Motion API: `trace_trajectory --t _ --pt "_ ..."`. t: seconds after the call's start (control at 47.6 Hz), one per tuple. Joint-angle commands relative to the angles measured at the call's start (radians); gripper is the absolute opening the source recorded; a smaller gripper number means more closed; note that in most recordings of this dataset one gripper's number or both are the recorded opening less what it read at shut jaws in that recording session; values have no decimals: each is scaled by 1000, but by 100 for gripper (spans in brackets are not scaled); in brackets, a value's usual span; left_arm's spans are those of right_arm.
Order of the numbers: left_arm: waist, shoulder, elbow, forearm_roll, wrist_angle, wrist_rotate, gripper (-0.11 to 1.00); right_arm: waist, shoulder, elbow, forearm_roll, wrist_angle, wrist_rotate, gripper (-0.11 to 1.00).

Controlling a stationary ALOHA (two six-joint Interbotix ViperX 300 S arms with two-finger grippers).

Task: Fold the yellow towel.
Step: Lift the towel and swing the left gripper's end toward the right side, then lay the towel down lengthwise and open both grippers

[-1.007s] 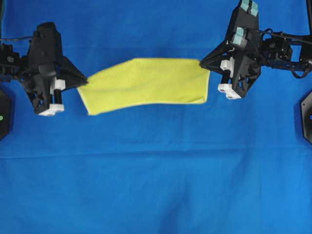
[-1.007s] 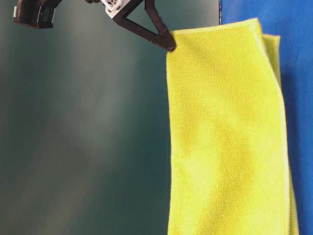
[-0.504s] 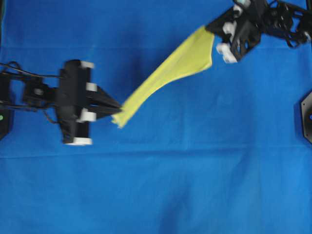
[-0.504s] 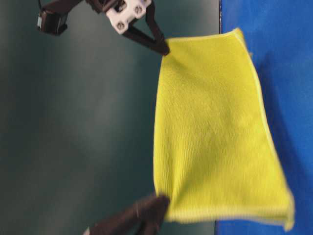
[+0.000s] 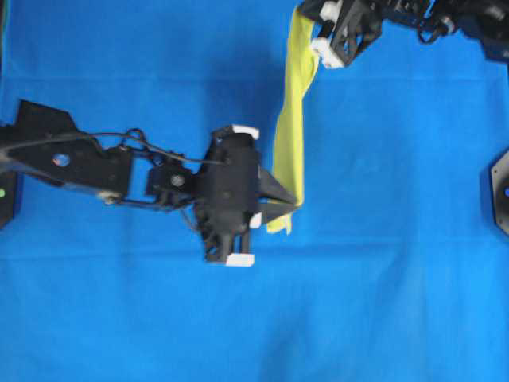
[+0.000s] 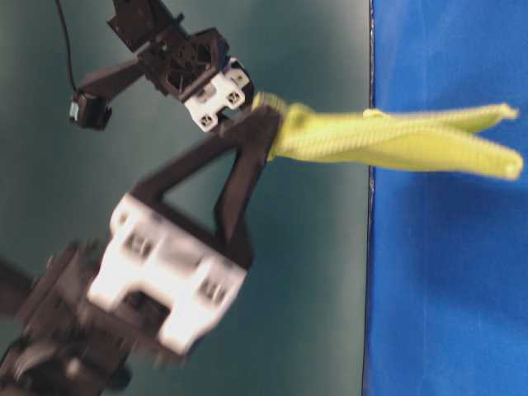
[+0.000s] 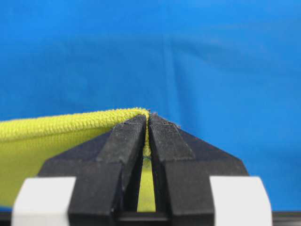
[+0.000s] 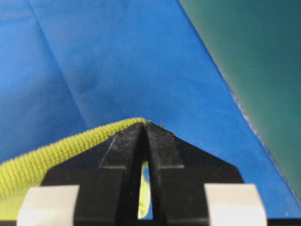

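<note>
Towel, yellow, hung taut, edge-on, above blue cloth; left gripper and right gripper fingers pinched its corners. Advice: keep tension, lower evenly.

left gripper: clamped on a corner of the yellow towel | towel: stretched off to the left | blue cloth: seen behind, faintly creased
</note>
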Motion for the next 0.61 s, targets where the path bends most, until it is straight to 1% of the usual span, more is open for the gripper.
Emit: trace_trajectory --t 0.0,0.147,0.294,0.378,0.588 --pt "-26 5 -49 0 -11 2 2 -37 -8 -31 -8 -9 0 3" --pt "-21 28 -60 0 -18 2 2 -40 -17 -18 -8 -6 0 3" --pt "-20 63 -92 0 -66 5 2 -58 -60 38 -8 -5 0 3" --pt "-17 115 -140 0 -95 5 2 -78 -101 86 -8 -5 0 3" --pt "-12 250 -295 0 -106 5 2 -114 -232 222 -8 18 3 3"
